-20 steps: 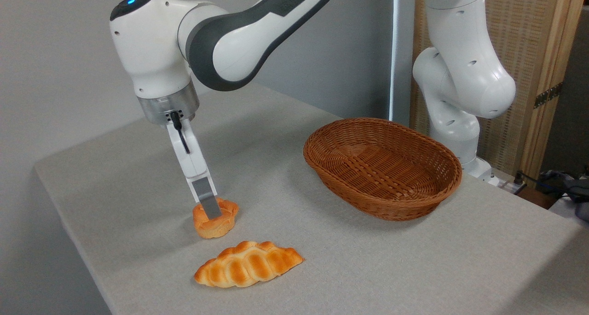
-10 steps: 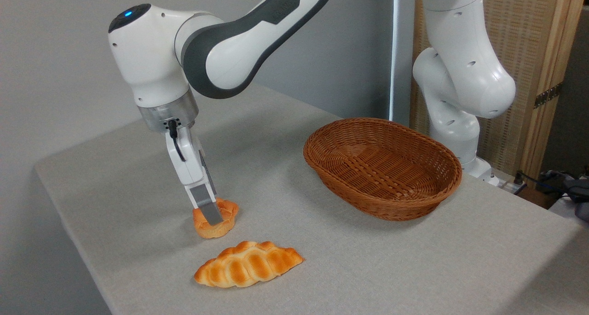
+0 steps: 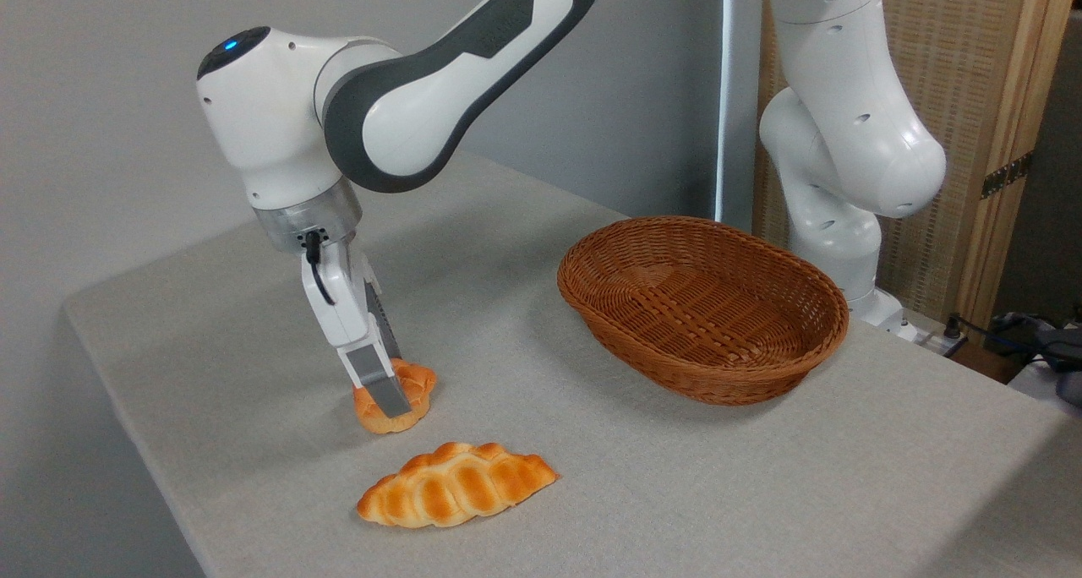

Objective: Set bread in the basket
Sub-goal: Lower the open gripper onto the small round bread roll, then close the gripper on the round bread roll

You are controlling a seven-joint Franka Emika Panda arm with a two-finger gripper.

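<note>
Reaching down at the left of the grey-clothed counter (image 3: 254, 341), the white arm's end effector (image 3: 390, 396) has its fingers (image 3: 379, 385) set on either side of the bread (image 3: 412, 388), the small round orange-golden bun. The near finger stands at the bun's front face and the far one is mostly hidden behind it, the jaws standing fully open around the bun. The bun's pale base sits on the cloth. Just in front of it, and apart from it, lies the longer braided loaf (image 3: 456, 495), flat on the counter with its pointed ends to left and right. Well to the right stands the basket (image 3: 702, 306), oval brown wicker with a thick rim, upright on the cloth.
</note>
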